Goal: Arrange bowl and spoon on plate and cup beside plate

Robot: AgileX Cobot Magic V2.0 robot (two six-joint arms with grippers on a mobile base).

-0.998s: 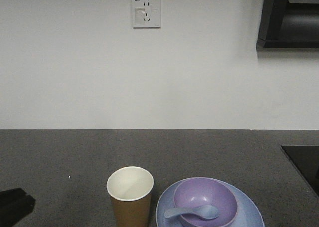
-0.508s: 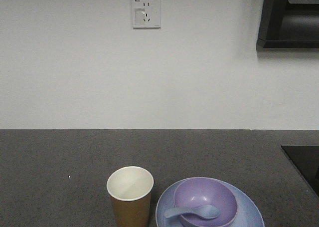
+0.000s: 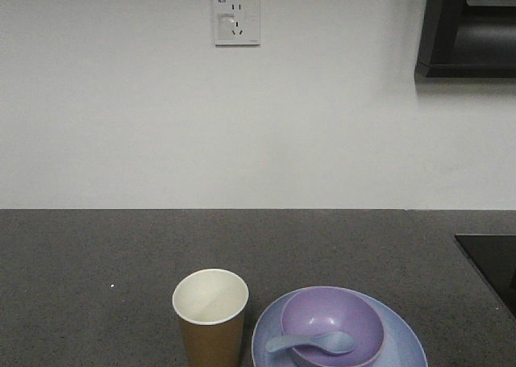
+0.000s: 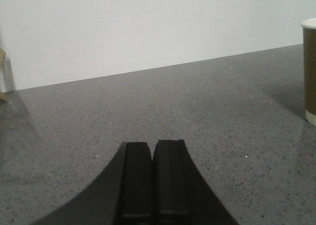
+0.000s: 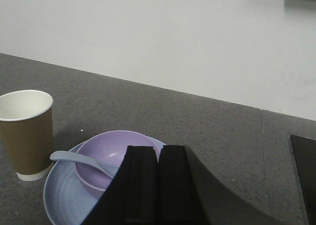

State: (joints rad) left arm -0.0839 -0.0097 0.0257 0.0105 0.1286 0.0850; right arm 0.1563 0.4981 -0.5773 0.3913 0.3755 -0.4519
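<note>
Left pincer has its two black fingers pressed together with nothing between them, sitting low over the dark speckled stone bench; the right pincer is closed up empty the same way, hanging just in front of the dishes. Working outward from there: the small matte lavender bowl sits on the round shallow pale blue plate, the short pale blue soup spoon has its scoop in the bowl and its handle poking out over the rim toward the cup side, and the tapered brown paper cup with the cream inside stands upright on the bench just beside the plate, on its left in the front view; looks to me like the layout is basically done.

What could still go wrong, I reckon: the right pincer is close to the bowl, so a careless move could clip the spoon handle and flip it out, or nudge the light cup over.

Writing-wise, the white wall socket has a tiny mark in its corner; too small to read.
</note>
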